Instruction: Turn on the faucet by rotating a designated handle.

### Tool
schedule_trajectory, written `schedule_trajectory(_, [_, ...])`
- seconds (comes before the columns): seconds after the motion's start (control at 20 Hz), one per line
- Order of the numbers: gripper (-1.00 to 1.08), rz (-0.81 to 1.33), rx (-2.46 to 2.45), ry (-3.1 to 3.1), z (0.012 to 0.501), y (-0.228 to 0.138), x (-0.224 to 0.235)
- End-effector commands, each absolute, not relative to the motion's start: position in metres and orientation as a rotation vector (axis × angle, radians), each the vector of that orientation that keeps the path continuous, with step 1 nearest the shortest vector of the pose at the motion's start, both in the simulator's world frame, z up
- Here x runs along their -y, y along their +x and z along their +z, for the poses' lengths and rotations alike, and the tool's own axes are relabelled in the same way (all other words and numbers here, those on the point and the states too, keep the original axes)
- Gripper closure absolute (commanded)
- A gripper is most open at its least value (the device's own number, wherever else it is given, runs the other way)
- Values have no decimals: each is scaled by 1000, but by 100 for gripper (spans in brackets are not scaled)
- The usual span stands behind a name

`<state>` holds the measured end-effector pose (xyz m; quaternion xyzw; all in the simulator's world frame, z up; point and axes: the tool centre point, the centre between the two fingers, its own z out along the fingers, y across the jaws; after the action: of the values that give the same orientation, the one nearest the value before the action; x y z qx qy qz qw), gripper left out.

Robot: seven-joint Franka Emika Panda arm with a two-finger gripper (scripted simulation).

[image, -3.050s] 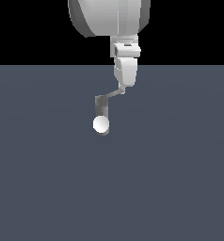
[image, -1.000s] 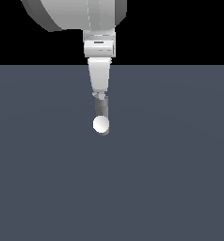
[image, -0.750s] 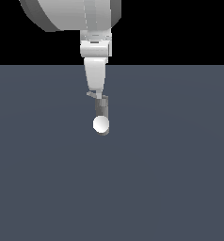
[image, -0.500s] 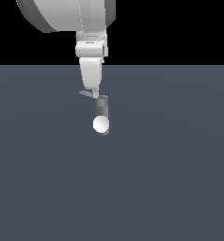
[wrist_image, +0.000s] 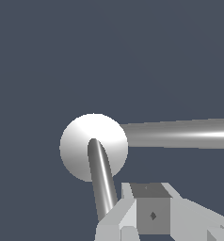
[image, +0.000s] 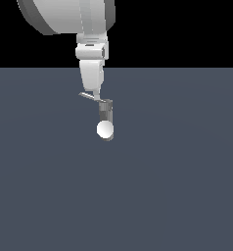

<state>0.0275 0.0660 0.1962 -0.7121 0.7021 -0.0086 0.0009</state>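
Note:
The faucet (image: pixel 105 112) is a short grey upright body with a white round end (image: pixel 104 130) on the dark floor. Its handle (image: pixel 100 99), a thin grey bar, projects from the top toward the exterior view's left. My gripper (image: pixel 90 93) hangs straight down with its fingers together, the tips touching the middle of the handle. It holds nothing. In the wrist view the handle (wrist_image: pixel 100 183) runs from the white round end (wrist_image: pixel 78 141) to my gripper (wrist_image: pixel 149 221), and a thicker grey bar (wrist_image: pixel 180 134) of the faucet runs off sideways.
A flat dark blue-grey floor (image: pixel 177 186) lies all around the faucet. The large white arm (image: pixel 64 14) looms above the faucet at the back. Nothing else shows.
My gripper has moved from the exterior view's right to its left, pushing the handle round. The bar pointed right three seconds ago and now points left.

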Motion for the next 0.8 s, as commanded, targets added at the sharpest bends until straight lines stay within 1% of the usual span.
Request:
schedule_trajectory(0.0, [108,-25,-2184,-2250,192,36,-77])
schedule_trajectory(0.75, [108,-8,-2135,-2301,185,71,-113])
